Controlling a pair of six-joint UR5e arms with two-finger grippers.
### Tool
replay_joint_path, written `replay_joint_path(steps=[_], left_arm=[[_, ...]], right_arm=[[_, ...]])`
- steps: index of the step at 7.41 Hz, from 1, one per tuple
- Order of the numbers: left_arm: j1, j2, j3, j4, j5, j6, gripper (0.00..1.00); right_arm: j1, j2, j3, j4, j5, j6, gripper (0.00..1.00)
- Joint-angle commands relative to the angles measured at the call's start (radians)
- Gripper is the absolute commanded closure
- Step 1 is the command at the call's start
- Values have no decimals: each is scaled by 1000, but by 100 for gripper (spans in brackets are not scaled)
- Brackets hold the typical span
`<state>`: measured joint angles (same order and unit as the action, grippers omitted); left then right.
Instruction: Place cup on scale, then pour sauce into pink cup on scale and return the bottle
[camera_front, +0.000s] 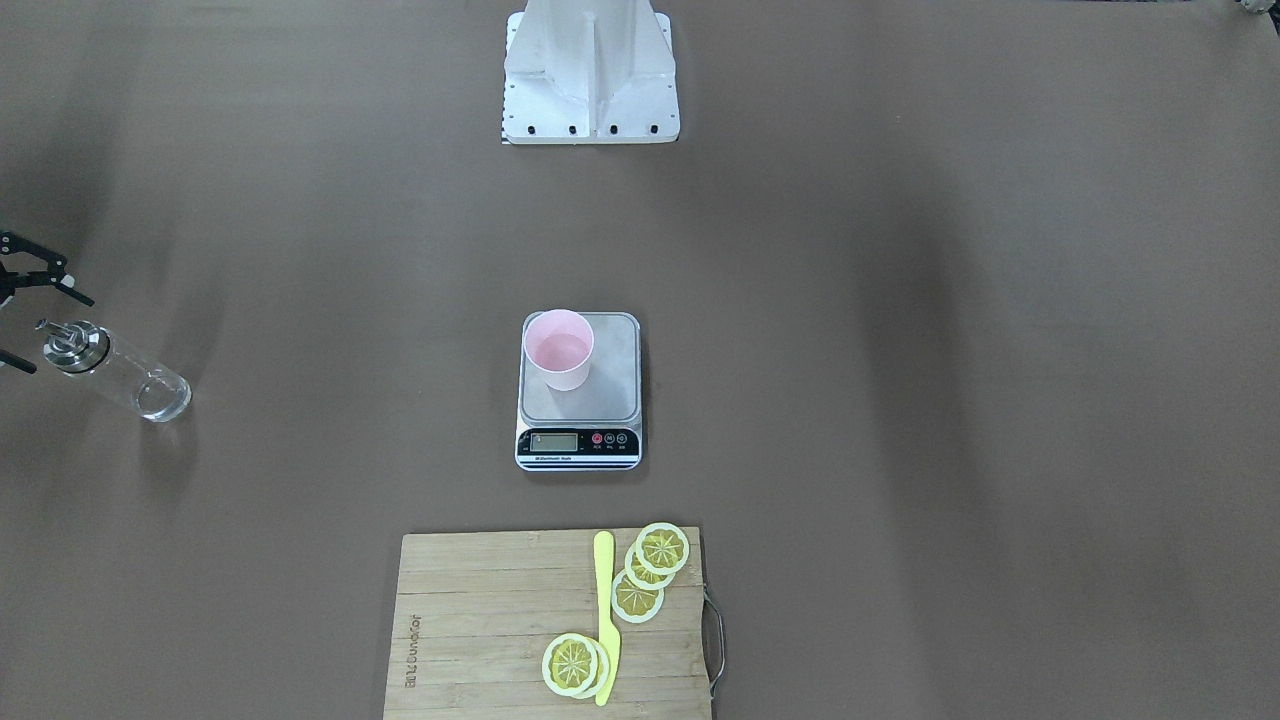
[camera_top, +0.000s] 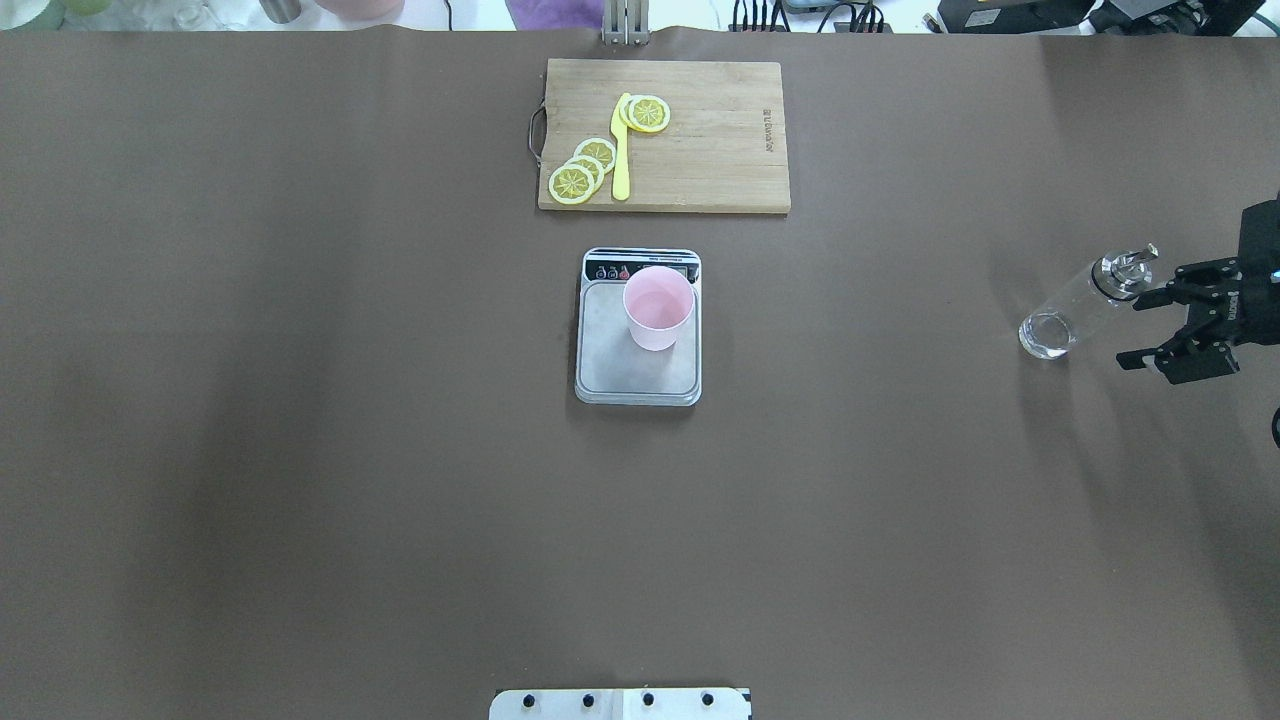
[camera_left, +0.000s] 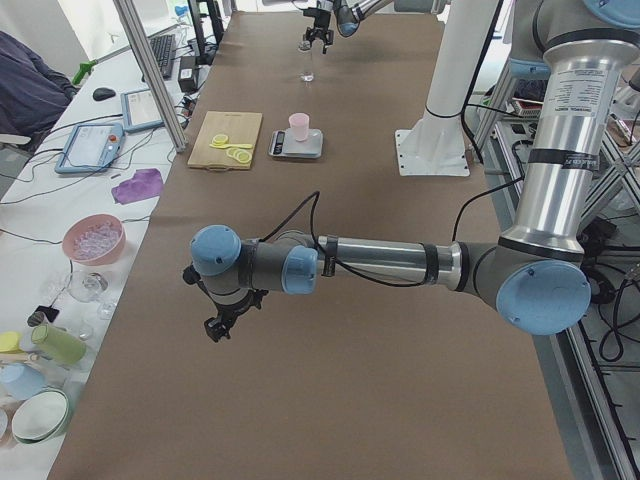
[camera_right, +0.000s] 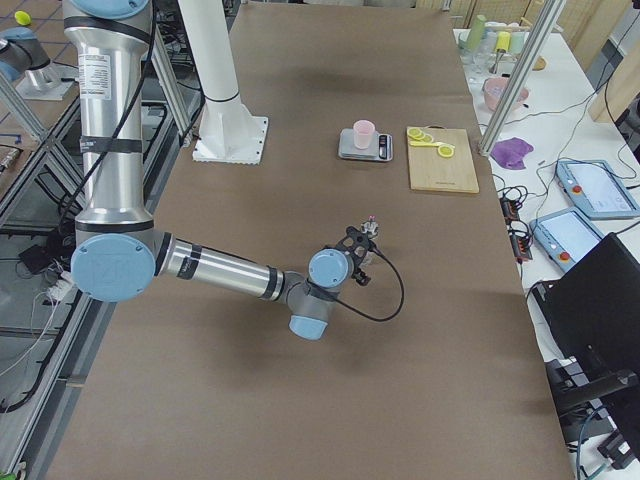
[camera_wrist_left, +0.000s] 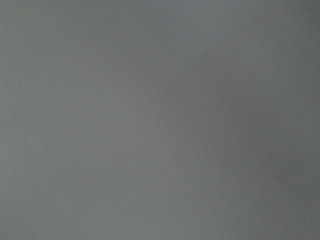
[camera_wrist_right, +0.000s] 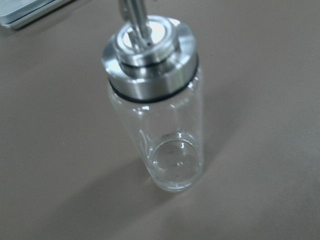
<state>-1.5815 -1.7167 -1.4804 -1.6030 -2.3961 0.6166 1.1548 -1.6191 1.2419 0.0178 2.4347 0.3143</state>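
**Open hand by the bottle, cup waiting on the scale**

From over the robot's shoulders, the cup (camera_top: 658, 305) stands on the scale (camera_top: 640, 378), off-centre toward the display. Well apart from it on the tabletop (camera_top: 300, 450), the bottle (camera_top: 1080, 305) stands upright. The right hand (camera_top: 1133, 330) is spread open just beside its cap, clasping nothing.

Facing the robot, the cap sits near the splayed fingers (touching or not, I cannot tell).

From the left end, the left hand (camera_left: 222, 325) hangs over bare tabletop; open or closed, I cannot tell.

The right wrist camera looks down on the metal cap. A knock there could topple this tall glass, and a loose grip could let it slide.
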Motion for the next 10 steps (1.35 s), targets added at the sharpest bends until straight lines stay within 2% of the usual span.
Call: replay_joint_path(steps=[1,3,4,8,10], left_arm=[[0,2,0,0,0,2,2],[0,2,-1,0,0,3,2],[0,11,-3,-1,0,3,2],[0,20,-5,-17,0,0,2],[0,20,-6,-17,-2,-1,2]], right_arm=[[2,-99,4,153,-174,211,2],[2,-162,8,178,-311,261,2],[2,-174,11,198,-350,307,2],[-1,-177,56,197,-382,420,2],[-29,-177,83,183,-430,494,2]])
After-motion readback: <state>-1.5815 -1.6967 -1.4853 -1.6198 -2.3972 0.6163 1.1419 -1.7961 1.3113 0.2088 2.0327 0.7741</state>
